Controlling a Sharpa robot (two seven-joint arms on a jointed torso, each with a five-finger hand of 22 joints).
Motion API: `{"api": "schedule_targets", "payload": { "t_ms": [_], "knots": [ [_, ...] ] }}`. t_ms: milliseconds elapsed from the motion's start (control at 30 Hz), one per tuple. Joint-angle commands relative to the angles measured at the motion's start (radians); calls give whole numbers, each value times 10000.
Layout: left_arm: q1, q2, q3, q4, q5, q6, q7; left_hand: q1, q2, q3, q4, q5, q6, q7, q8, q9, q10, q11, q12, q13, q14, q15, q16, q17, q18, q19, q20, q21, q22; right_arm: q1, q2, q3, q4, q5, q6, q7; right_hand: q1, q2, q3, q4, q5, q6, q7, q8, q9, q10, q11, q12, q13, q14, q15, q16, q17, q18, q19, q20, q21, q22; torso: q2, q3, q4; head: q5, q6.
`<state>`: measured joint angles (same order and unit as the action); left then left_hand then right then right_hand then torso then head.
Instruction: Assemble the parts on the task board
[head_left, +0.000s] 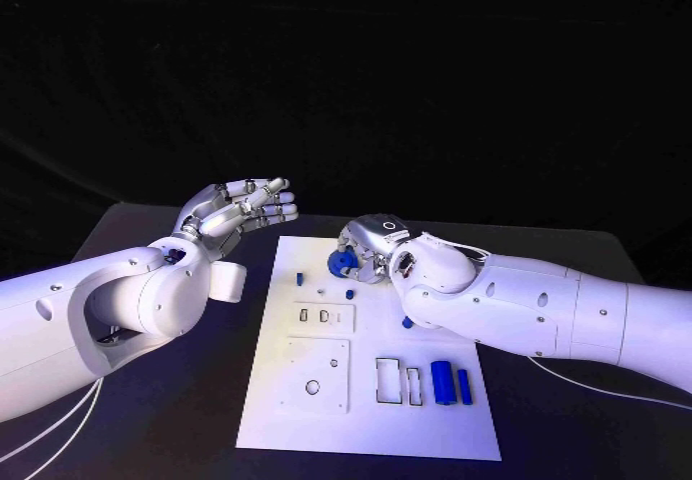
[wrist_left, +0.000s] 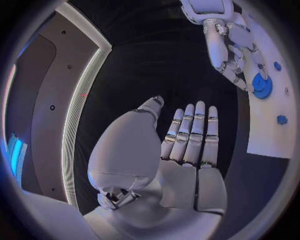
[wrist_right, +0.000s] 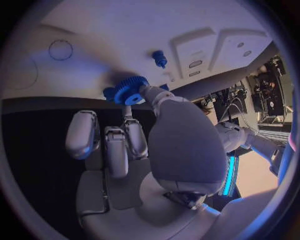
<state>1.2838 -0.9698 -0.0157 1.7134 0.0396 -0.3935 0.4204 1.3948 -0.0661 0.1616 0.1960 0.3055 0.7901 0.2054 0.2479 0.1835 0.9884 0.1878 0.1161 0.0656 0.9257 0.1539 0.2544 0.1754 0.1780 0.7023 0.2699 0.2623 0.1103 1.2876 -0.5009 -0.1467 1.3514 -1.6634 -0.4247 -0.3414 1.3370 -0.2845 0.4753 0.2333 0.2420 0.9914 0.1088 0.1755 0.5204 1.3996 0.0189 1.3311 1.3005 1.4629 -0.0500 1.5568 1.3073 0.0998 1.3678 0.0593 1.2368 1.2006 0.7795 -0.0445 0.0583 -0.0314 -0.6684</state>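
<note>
step: placing the blue gear (head_left: 342, 264) on the task board (head_left: 369, 420); my read is it's at the seating stage, not yet let go
right hand (head_left: 378, 243): over the board's far edge, fingers (wrist_right: 152, 93) clamped on the gear rim, remaining fingers curled in toward the palm
gear: at the board's far edge, toothed disc tilted rather than flat; can't tell if it touches the board or a post under it
left hand (head_left: 235, 211): raised off the board's far-left corner, palm up, fingers (wrist_left: 190, 131) close together and slightly bent, holding nothing
next move: likely level the gear, line its bore over its seat, press down, then release; needs fine alignment since the hand hides the seat from the head view
other parts: small blue peg (head_left: 299, 278) standing near the board's far-left edge; two blue cylinders (head_left: 451, 385) lying side by side near the board's right edge, beside empty rectangular slots (head_left: 389, 381)
surface: black table (head_left: 577, 420), white board lying at its middle, long side running away from the robot
room: dark backdrop behind the table
</note>
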Motion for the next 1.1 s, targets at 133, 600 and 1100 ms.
{"api": "schedule_targets", "payload": {
  "t_ms": [133,600,1100],
  "knots": [
    [12,12,8,12,16,191,35,71,23,0,87,-69,-61,239,-19,-10,48,33,-37,3,-16,43,-69,10,49,61,18,9,-8,-34,-43,-18,7,-69,286,-26,-123,18,24,15,-24,-48,-8,-48,14,7,67,-36,11,1009,73,41,2311,-63,-8,30,-19,11,2,-3,-9,15,-12],
    [12,6,7,6,16,181,-14,73,16,-2,98,-71,-68,241,-24,-12,55,34,-54,3,-20,44,-77,17,49,62,19,4,-18,-33,-58,-22,-22,20,-74,24,-279,105,-834,24,-799,-1409,344,-758,-459,-587,392,-709,-705,1023,364,65,2394,-13,-139,293,-304,-167,-1,5,-7,10,7],
    [12,2,7,1,16,191,-34,73,16,-2,98,-71,-68,241,-24,-12,55,34,-54,3,-20,44,-77,17,49,62,19,4,-18,-33,-122,-23,-20,923,362,275,-208,469,-1631,554,-445,-940,260,-303,-674,-237,337,-164,-238,1054,336,106,2527,-51,22,312,-149,118,2,5,-9,8,-11]
  ]
}}
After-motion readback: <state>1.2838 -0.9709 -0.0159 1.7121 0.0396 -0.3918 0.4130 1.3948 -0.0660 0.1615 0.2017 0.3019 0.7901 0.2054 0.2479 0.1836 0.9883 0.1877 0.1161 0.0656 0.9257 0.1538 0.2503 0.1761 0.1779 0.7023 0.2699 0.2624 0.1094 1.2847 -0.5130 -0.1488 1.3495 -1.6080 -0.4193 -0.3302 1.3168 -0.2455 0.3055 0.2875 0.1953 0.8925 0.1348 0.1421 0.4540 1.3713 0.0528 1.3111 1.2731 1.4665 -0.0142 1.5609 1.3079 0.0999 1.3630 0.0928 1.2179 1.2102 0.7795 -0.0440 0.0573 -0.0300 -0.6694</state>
